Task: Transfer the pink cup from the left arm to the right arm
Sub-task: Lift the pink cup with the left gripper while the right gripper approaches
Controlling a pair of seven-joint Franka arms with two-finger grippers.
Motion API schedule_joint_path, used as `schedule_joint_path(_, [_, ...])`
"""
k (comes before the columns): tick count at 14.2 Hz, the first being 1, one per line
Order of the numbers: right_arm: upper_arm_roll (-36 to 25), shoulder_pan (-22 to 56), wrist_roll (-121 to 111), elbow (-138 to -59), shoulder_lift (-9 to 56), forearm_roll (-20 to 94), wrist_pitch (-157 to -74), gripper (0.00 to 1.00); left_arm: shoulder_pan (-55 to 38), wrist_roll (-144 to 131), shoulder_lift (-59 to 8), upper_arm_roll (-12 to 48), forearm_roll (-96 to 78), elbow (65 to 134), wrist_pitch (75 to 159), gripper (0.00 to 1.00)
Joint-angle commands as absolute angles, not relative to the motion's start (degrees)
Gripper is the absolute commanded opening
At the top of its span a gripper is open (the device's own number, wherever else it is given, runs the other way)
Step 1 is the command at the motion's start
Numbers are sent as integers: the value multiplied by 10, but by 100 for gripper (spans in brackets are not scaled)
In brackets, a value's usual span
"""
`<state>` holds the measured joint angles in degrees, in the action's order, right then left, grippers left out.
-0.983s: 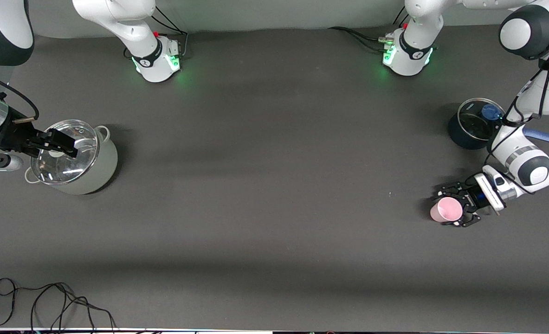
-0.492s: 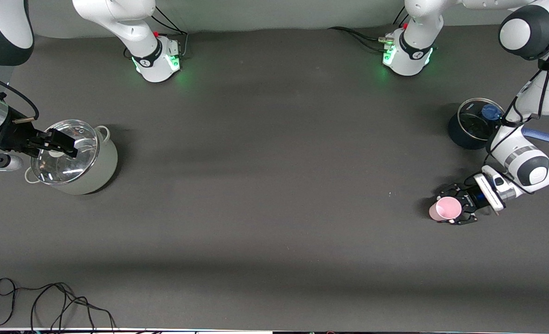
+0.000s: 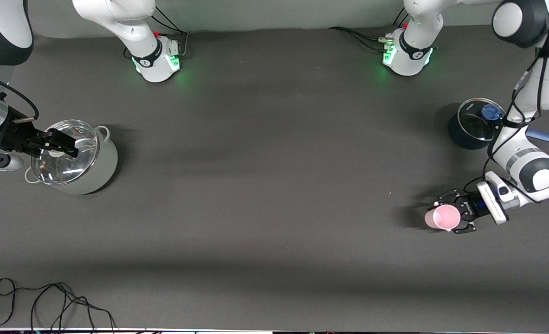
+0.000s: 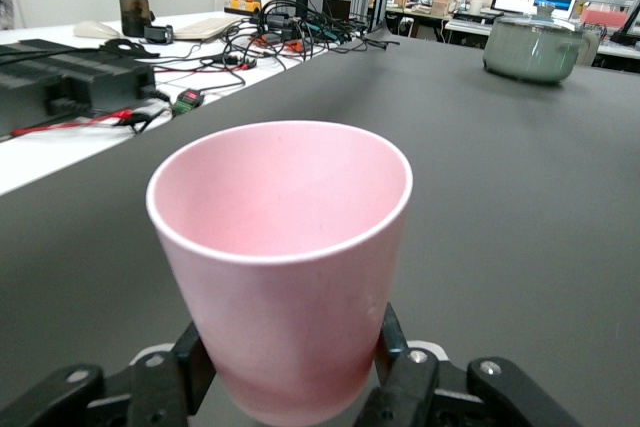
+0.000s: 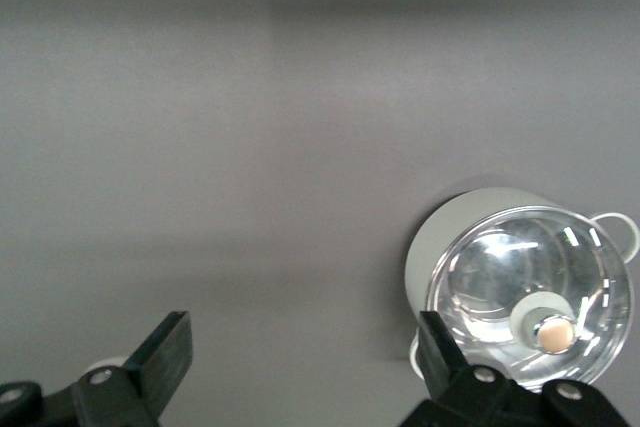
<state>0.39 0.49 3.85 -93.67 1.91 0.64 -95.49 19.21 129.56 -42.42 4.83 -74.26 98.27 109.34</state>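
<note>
Cup held by left hand.
Left hand (image 3: 460, 217) clenched on upright pink cup (image 3: 442, 217) above the surface (image 3: 274, 185); right hand (image 3: 63, 144) released, over lidded pot (image 3: 77, 160).

White arms (image 3: 532, 139), green-lit bases (image 3: 406, 58) (apparently LEDs), black cables.

My front camera looks down from high across the table (image 3: 274, 195), facing my two bases. My left wrist camera sits close and low, looking level along the tabletop. My right wrist camera looks straight down; all three share the grey-green pot (image 3: 77, 160).
</note>
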Motion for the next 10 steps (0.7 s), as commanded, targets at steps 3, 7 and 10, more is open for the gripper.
schedule_joint_path(3, [-11,11,188,-940,4,42,-940,100,78,1116,-261,39,-753,1079,1171,41])
schedule_joint_path(7, [-5,11,393,-926,5,75,-908,100,-53,988,-161,39,-791,1126,1280,42])
schedule_joint_path(10, [-3,17,525,-924,8,105,-855,100,-161,948,-125,39,-840,1139,1389,42])
